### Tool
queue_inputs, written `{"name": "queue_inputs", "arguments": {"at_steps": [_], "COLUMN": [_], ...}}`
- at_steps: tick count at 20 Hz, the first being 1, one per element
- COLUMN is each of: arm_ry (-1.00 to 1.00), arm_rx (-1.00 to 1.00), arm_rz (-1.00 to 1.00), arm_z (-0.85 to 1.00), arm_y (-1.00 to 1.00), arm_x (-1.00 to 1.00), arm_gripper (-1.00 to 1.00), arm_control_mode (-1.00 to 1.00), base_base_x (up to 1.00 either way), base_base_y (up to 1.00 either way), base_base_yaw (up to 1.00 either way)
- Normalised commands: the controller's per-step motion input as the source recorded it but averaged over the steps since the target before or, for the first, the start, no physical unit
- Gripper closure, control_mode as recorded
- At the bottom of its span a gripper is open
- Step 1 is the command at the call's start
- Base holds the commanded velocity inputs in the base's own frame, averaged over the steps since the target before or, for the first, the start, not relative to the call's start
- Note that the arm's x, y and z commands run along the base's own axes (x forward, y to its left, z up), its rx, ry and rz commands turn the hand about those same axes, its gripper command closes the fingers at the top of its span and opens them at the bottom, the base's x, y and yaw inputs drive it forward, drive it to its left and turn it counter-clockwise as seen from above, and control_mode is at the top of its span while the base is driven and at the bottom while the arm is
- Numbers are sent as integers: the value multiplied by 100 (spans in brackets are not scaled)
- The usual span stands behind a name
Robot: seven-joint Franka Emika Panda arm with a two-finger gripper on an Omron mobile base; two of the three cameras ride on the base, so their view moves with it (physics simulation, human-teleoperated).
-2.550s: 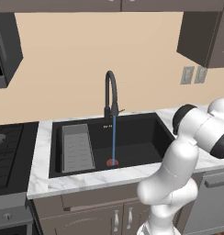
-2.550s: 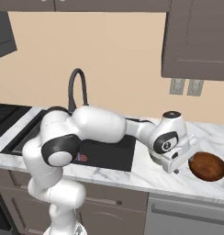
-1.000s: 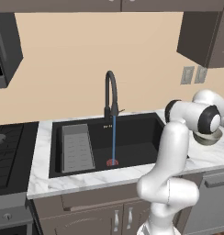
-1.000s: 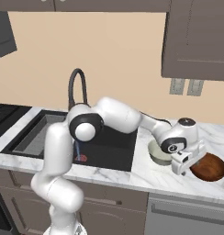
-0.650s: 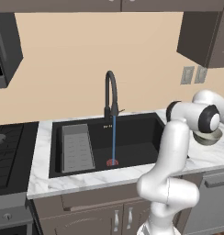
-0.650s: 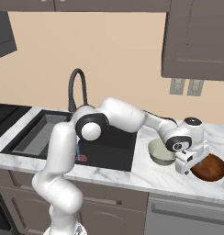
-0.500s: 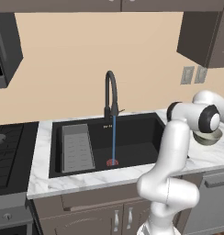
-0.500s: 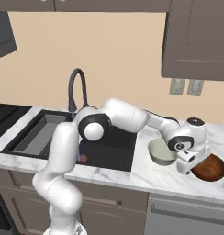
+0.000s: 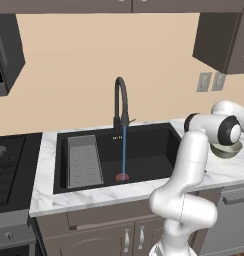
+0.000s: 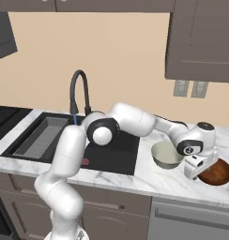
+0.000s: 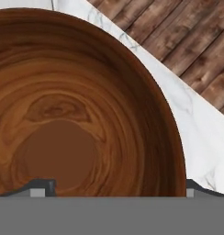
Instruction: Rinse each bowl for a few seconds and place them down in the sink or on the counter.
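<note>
water (image 9: 124, 152) is seen running from the faucet (image 9: 120, 102) into the sink (image 9: 149, 150); both bowls are found on the counter (image 10: 158, 180) right of the basin; the cream bowl (image 10: 166, 154) sits nearer the sink, the wooden bowl (image 10: 217, 172) just beyond it; the gripper (image 10: 201, 168) is lowered over the wooden bowl's near rim, fingers (image 11: 40, 186) spread wide, nothing clamped yet; the wooden bowl is judged unrinsed, its pickup only being set up; whether the cream bowl is already rinsed cannot be told.
</note>
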Motion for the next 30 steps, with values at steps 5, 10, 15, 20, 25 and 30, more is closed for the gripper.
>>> {"name": "queue_inputs", "arguments": {"at_steps": [5, 10, 15, 20, 25, 30], "arm_ry": [0, 0, -2, 0, -4, -6], "arm_rx": [0, 0, -2, -6, -7, -4], "arm_rz": [0, 0, 1, 4, 5, 9], "arm_z": [-29, -13, -4, -8, 9, 35], "arm_y": [0, 0, 14, 33, 15, 17], "arm_x": [0, -2, -32, -33, -22, -21], "arm_gripper": [100, 100, 100, 100, 100, 100], "arm_control_mode": [-100, -100, -100, -100, -100, -100], "base_base_x": [0, 0, 0, 0, 0, 0], "base_base_y": [0, 0, 0, 0, 0, 0], "base_base_yaw": [0, 0, 0, 0, 0, 0]}}
